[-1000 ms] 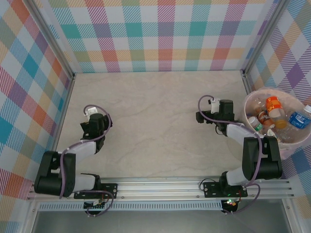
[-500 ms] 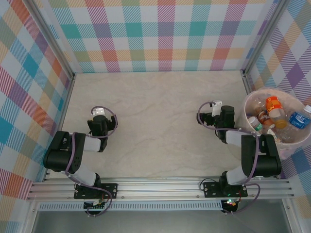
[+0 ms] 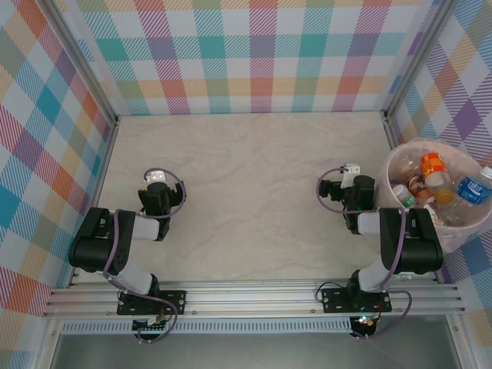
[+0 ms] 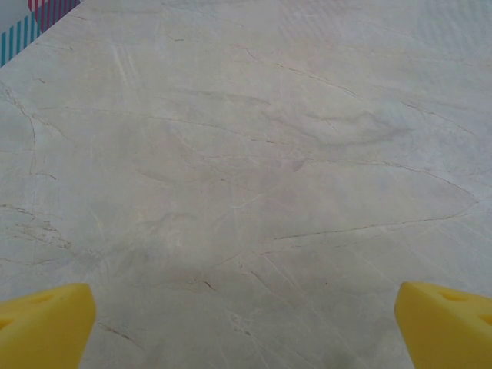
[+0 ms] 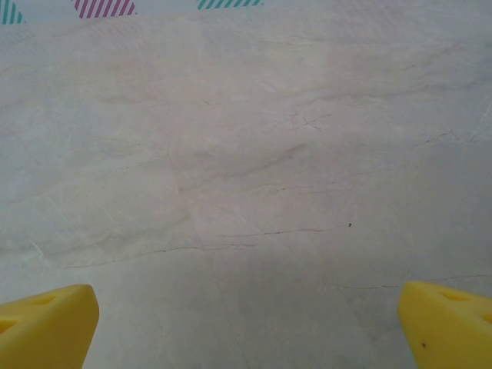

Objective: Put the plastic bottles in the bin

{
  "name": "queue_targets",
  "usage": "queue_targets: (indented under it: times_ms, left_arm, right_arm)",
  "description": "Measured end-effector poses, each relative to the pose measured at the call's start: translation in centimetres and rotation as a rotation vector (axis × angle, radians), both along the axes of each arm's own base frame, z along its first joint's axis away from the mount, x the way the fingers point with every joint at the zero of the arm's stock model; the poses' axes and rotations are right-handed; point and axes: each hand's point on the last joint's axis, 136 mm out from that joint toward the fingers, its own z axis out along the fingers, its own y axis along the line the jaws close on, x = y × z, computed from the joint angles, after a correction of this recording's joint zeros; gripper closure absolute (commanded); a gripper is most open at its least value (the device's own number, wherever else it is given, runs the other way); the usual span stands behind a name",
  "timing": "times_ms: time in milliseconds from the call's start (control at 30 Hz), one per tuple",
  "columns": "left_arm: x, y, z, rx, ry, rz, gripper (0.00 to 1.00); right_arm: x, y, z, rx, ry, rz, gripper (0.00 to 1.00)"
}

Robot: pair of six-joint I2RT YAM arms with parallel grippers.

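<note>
The bin, a round translucent pinkish bucket, stands at the table's right edge. Several plastic bottles lie inside it, among them an orange-labelled one and a blue-labelled one. My left gripper rests low over the left part of the table, far from the bin. My right gripper sits just left of the bin. In the left wrist view the left gripper is open, its yellow fingertips wide apart over bare table. The right gripper is open too, with nothing between its yellow fingertips.
The pale marbled tabletop is enclosed by plaid walls at the back and on both sides. An aluminium rail with both arm bases runs along the near edge.
Both arms have shifted slightly sideways. The left one settled half a second ago; the right gripper has since shifted a little further right, toward the bin.
</note>
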Motion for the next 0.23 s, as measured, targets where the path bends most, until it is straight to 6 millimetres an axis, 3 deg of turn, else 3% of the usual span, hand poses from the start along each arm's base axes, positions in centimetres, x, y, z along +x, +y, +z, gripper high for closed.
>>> queue_targets:
  times_ms: [233]
  left_arm:
    - [0.00,0.00,-0.01,0.000,0.000,0.000,0.00]
  right_arm:
    - [0.00,0.00,0.00,0.002,0.000,-0.001,0.00]
